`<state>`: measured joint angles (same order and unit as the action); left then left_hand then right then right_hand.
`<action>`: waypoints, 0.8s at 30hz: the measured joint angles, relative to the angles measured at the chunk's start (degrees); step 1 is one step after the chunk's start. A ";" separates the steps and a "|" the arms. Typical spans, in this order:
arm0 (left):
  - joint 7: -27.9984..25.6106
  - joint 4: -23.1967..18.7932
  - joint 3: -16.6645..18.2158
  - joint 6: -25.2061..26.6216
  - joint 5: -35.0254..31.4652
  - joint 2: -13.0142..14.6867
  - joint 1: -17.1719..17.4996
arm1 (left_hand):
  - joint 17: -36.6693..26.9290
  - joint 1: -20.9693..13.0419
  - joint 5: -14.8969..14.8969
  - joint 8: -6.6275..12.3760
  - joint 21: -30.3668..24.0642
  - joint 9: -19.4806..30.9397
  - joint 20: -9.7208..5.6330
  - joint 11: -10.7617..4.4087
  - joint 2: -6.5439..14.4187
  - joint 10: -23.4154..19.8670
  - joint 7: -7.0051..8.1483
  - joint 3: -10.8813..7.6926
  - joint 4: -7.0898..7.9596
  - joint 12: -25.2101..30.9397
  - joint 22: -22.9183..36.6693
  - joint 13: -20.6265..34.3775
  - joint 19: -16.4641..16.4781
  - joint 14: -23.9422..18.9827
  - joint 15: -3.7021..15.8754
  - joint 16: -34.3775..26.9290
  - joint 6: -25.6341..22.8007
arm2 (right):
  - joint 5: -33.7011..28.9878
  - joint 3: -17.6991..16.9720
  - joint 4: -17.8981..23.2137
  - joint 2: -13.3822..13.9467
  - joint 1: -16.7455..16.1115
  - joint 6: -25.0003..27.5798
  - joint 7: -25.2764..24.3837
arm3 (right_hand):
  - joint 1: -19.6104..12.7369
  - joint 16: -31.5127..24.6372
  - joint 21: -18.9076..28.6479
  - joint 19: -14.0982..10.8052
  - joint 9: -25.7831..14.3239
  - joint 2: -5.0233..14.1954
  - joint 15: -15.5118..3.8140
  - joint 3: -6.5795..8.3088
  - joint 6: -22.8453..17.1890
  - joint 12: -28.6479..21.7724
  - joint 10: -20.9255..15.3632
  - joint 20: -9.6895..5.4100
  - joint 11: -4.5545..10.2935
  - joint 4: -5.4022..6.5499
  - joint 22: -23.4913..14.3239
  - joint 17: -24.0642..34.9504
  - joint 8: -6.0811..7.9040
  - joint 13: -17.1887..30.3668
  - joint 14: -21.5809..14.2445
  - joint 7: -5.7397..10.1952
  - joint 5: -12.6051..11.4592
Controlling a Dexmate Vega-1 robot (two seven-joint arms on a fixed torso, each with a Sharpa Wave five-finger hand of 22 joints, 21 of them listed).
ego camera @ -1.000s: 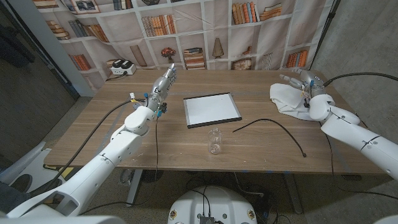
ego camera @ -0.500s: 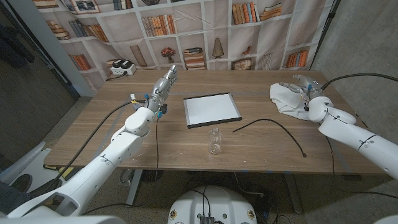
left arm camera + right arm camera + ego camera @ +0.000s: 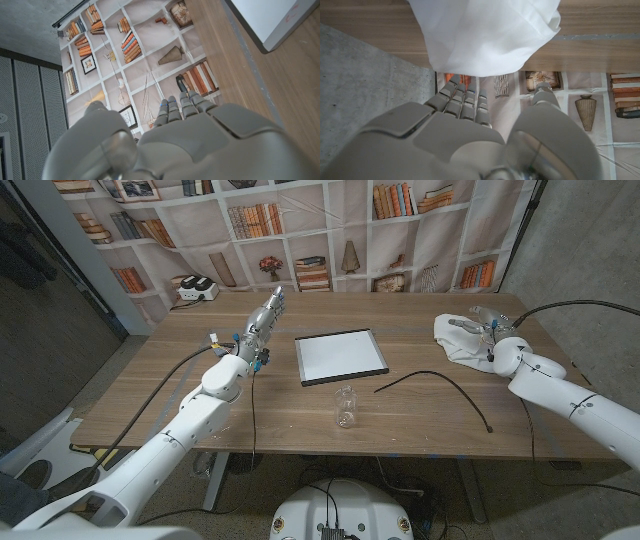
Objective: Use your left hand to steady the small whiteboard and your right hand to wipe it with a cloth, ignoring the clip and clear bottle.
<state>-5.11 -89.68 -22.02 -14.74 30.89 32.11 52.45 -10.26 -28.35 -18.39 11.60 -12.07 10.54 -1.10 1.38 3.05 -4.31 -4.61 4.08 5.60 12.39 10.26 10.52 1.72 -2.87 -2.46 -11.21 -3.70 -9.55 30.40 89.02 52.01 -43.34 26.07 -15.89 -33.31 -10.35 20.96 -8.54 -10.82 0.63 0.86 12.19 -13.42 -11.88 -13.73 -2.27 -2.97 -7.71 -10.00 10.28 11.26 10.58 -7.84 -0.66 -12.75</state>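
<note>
overhead, small whiteboard (image 3: pixel 340 356) lying flat near the middle of the counter (image 3: pixel 180 395), clear bottle (image 3: pixel 345 406) standing upright just in front of it, a loose black cable (image 3: pixel 440 386) curving off toward the right. left hand (image 3: pixel 264 314) raised beside the board's left edge, apart from it, fingers straight and together, holding nothing. right hand (image 3: pixel 481 325) at the white cloth (image 3: pixel 458 338) by the far right corner, fingers spread over its top; grip or mere touch too small to tell from there. closer in, left wrist view giving only a corner of the board (image 3: pixel 272 20) past the left hand's (image 3: pixel 200 135) extended fingers. right wrist view putting the cloth (image 3: pixel 485 32) just beyond the right hand's (image 3: pixel 465 130) straight fingertips, nothing gripped. bare wood between board and cloth. clip not made out.
</note>
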 measured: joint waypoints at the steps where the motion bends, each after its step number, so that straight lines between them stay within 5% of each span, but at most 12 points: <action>1: -0.01 0.00 0.00 -0.03 0.03 -0.02 0.09 | 0.00 0.00 0.00 0.00 0.00 0.00 0.00 0.00 0.00 0.00 0.00 0.00 0.00 0.00 0.00 0.00 0.00 0.00 0.00 0.00 0.00 | 0.17 0.08 -0.54 -0.20 0.10 -0.37 -0.10 | -0.01 -0.12 0.00 0.00 0.00 0.01 -0.17 0.00 -0.28 -0.01 -0.16 0.00 0.16 0.00 0.00 0.00 0.01 0.00 -0.17 0.27 0.00; 24: -0.14 -0.07 0.46 -1.11 0.69 -0.29 1.07 | 0.00 -0.40 0.43 0.00 0.23 0.00 0.31 -0.16 0.38 -0.16 0.21 0.18 -0.17 -0.07 0.00 0.00 -0.32 0.00 0.00 0.00 -0.21 | 1.14 3.86 -7.33 -2.29 3.71 -1.31 2.41 | -9.02 -0.47 -1.32 -3.11 0.01 -0.41 -1.59 2.76 -0.98 -0.61 -2.00 0.02 1.65 -2.74 0.00 -0.16 0.15 0.00 -1.78 2.22 -0.83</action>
<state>-5.25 -89.74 -21.56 -15.85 31.58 31.82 53.52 -10.26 -28.75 -17.96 11.60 -11.84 10.54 -0.79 1.22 3.43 -4.47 -4.40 4.26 5.43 12.32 10.25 10.53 1.41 -2.86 -2.46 -11.21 -3.90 -8.41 34.26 81.69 49.73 -39.63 24.76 -13.47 -42.32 -10.82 19.64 -11.64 -10.80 0.21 -0.73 14.95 -14.41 -12.49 -15.73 -2.25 -1.32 -10.45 -9.99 10.13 11.41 10.58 -9.63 1.56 -13.58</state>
